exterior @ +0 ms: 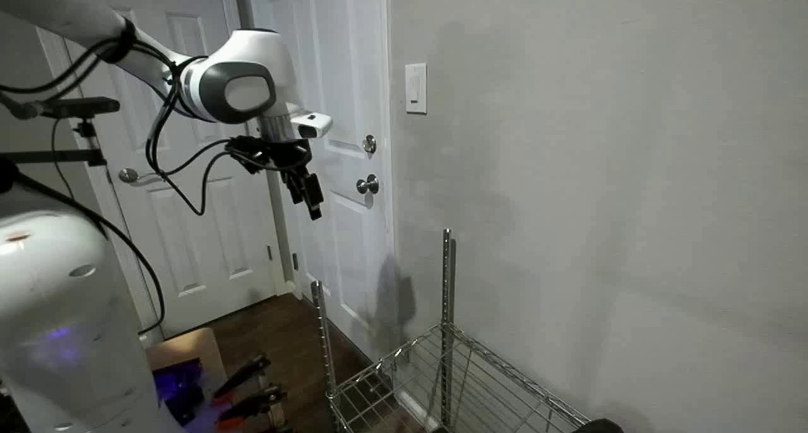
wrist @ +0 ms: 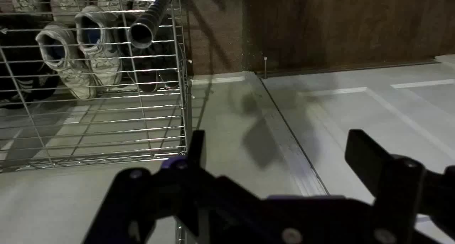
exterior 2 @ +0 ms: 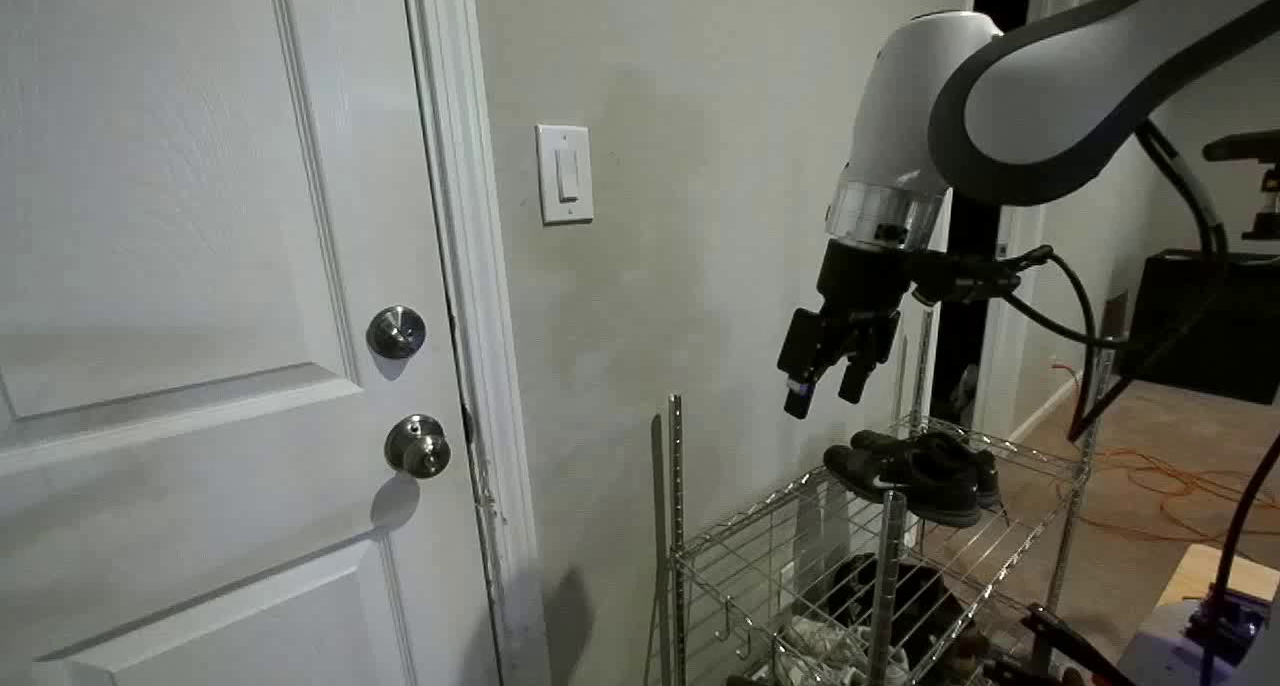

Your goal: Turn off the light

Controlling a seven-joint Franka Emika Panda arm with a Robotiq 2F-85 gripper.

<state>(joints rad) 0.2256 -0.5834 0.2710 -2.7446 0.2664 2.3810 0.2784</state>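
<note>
At the white panelled door (exterior 2: 180,246): dome-shaped silver metal fitting (exterior 2: 396,332) and, below it, round silver metal knob (exterior 2: 418,447); both by the door's right edge as I face it.
Beside the white moulded door frame (exterior 2: 485,316): small white upright rectangular light switch plate (exterior 2: 565,176), fixed to the pale grey wall (exterior 2: 640,306) just right of the frame, higher than the knob.
Chrome-coloured wire rack (exterior 2: 887,576): standing along the wall, right of the switch plate and lower than it.
Black two-fingered gripper (exterior 2: 825,394): well apart from the switch plate, lower than it in both exterior views; pointing downward at a slant; fingers (wrist: 196,148) set wide apart, as the wrist view shows.
Grey-white shoes (wrist: 105,66): on a lower level, seen through the rack in the wrist view.
Black low-cut shoes (exterior 2: 925,476): resting on the rack's upper level, pale mark on one side.
White jointed robot arm (exterior 2: 1060,116): dark grey banding; spanning the upper right in an exterior view, gripper at its lower end.
Black box-shaped furniture (exterior 2: 1220,351): standing farther back, on beige carpet (exterior 2: 1175,421).
</note>
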